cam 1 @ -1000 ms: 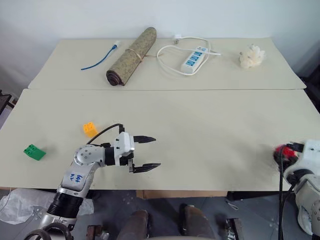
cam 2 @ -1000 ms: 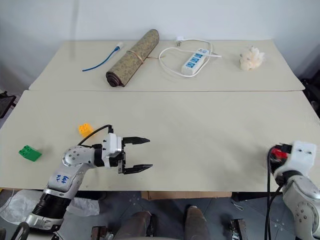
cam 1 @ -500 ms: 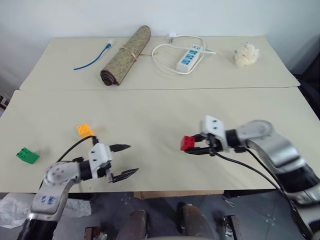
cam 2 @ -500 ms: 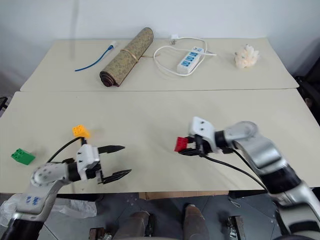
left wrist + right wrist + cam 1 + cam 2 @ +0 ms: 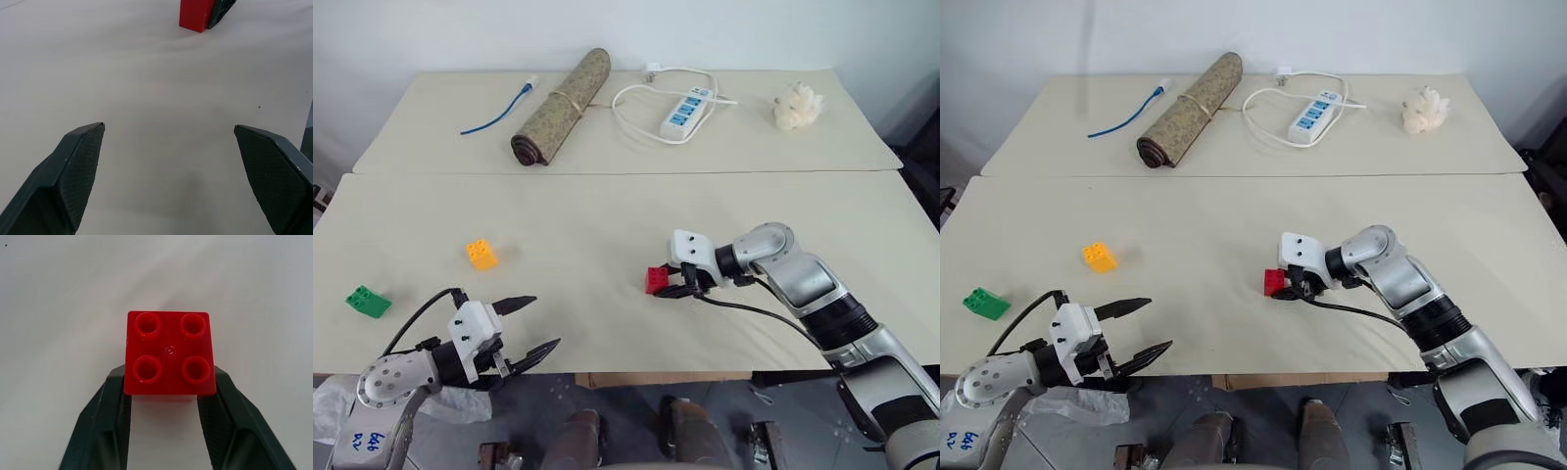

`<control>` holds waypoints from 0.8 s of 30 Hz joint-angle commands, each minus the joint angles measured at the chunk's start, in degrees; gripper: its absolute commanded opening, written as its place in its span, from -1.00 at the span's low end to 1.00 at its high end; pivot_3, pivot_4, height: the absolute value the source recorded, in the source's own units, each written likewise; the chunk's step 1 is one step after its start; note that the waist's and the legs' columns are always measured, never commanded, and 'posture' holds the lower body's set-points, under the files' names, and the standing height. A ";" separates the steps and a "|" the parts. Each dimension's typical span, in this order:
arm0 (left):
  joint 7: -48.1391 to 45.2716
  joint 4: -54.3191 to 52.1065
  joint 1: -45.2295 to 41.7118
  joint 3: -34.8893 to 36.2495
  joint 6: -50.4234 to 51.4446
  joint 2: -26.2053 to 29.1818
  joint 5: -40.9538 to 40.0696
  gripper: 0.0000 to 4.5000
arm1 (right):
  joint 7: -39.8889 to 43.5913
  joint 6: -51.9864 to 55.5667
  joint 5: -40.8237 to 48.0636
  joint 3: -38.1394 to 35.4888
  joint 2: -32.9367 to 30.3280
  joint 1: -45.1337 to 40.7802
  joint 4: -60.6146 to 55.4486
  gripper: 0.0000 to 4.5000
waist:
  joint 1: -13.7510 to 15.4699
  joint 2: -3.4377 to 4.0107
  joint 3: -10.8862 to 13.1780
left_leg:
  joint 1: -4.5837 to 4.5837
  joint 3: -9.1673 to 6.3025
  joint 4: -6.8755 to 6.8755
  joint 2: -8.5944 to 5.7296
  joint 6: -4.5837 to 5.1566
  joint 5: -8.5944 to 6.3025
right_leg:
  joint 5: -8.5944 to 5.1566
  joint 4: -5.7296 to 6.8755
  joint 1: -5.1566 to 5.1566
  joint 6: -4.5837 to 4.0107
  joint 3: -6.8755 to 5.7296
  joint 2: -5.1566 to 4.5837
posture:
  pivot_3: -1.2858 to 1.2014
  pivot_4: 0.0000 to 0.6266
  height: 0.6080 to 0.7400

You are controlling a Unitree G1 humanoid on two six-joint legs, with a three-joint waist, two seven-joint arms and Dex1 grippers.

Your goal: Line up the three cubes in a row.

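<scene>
Carried leftward, red cube (image 5: 170, 353) between right jaws.

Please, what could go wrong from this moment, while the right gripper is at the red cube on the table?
1. The red cube sits between the right gripper's fingers, low on the cube; if they drag while opening, it may tip or shift.
2. The yellow-orange cube and green cube lie far apart from it, so the row may end up uneven.
3. The left gripper hangs open at the table edge and might bump it.

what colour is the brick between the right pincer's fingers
Red: the small studded plastic brick, clearest in the right wrist view.
</scene>
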 commanded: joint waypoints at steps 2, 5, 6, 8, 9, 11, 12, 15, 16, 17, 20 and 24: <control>1.94 -1.83 -0.02 2.06 0.13 -0.39 -0.88 1.00 | 0.29 -2.50 -1.46 -1.15 1.34 -1.12 3.58 0.55 | 0.01 0.00 0.00 | 0.01 0.00 0.01 0.01 -0.01 0.01 | 0.00 0.02 0.00 -0.01 -0.01 0.02 | 0.03 -0.52 1.00; 4.56 -1.92 1.13 4.40 -0.30 -2.65 -2.23 1.00 | 2.24 -6.28 1.51 -5.26 0.86 -1.01 3.82 0.98 | 0.07 0.00 0.00 | -0.05 -0.01 0.01 0.01 -0.01 0.00 | 0.00 0.17 -0.03 -0.01 0.00 0.02 | 0.03 -0.52 1.00; 5.74 -1.86 1.32 5.52 -0.15 -4.00 -3.27 1.00 | 3.14 -8.29 2.51 -6.66 0.49 -0.63 4.06 0.98 | 0.08 0.00 0.00 | -0.07 -0.01 0.01 0.01 0.00 0.00 | 0.00 0.19 -0.05 -0.01 -0.01 0.02 | 0.03 -0.52 1.00; 8.87 -1.54 1.95 8.80 -0.19 -7.40 -5.74 1.00 | 4.49 -12.36 6.17 -11.27 0.53 1.06 5.32 0.98 | 0.12 0.00 0.00 | -0.09 -0.01 0.01 0.01 0.01 -0.02 | 0.00 0.16 -0.05 -0.01 -0.03 0.02 | 0.03 -0.52 1.00; 10.07 -1.16 2.53 10.59 -0.49 -8.79 -6.63 1.00 | 5.52 -15.17 8.37 -13.92 0.72 2.21 6.44 0.98 | 0.16 0.00 0.00 | -0.10 -0.01 0.01 0.01 0.02 -0.02 | 0.00 0.13 -0.04 0.00 -0.05 0.02 | 0.03 -0.52 1.00; 11.78 -0.47 3.93 13.65 -1.53 -10.85 -7.11 1.00 | 8.04 -20.72 11.55 -18.02 0.84 4.40 8.77 0.98 | 0.24 -0.01 0.00 | -0.09 -0.03 0.02 0.00 0.03 -0.04 | 0.00 0.11 -0.01 0.00 -0.08 0.01 | 0.03 -0.52 1.00; 12.48 -0.33 4.67 14.97 -1.71 -11.69 -7.65 1.00 | 8.95 -22.28 12.65 -19.53 0.88 5.21 9.78 0.98 | 0.25 -0.01 0.00 | -0.09 -0.03 0.02 0.00 0.04 -0.04 | 0.00 0.09 0.01 0.00 -0.08 0.01 | 0.03 -0.52 1.00; 15.86 -0.14 7.65 19.61 -2.40 -14.94 -9.16 1.00 | 9.97 -26.01 20.83 -27.79 4.38 7.14 11.79 0.98 | 0.22 -0.02 0.01 | -0.08 0.00 0.03 0.00 0.04 -0.05 | 0.00 0.06 0.03 0.01 -0.06 0.01 | 0.03 -0.52 1.00; 16.73 -0.13 8.54 20.87 -2.39 -15.84 -9.66 1.00 | 8.62 -25.88 23.18 -30.28 5.96 7.22 12.14 0.98 | 0.04 -0.01 0.02 | -0.07 0.00 0.03 0.01 0.04 -0.05 | 0.00 0.05 0.04 0.01 -0.05 0.02 | 0.03 -0.52 1.00; 17.34 -0.06 9.59 22.14 -2.35 -16.71 -10.40 1.00 | 7.58 -24.70 23.46 -30.86 6.42 7.39 11.99 0.98 | -0.08 -0.01 0.02 | -0.05 0.06 0.03 0.03 0.03 -0.05 | 0.01 0.07 0.02 0.01 0.01 0.04 | 0.03 -0.52 1.00; 18.95 0.60 12.74 25.21 -2.80 -19.50 -11.89 1.00 | 8.06 -26.78 23.07 -31.24 7.66 9.22 10.31 0.98 | 0.00 -0.01 0.02 | 0.01 0.09 0.04 0.12 -0.03 -0.07 | 0.00 0.03 0.02 0.00 0.06 0.11 | 0.03 -0.52 1.00; 20.60 3.29 16.83 29.27 -4.02 -24.30 -14.90 1.00 | 11.74 -38.04 20.26 -30.09 9.23 13.91 11.34 0.98 | 0.20 -0.05 0.00 | 0.00 0.07 0.03 0.15 -0.02 -0.11 | 0.00 -0.06 0.05 0.00 0.15 0.12 | 0.03 -0.52 1.00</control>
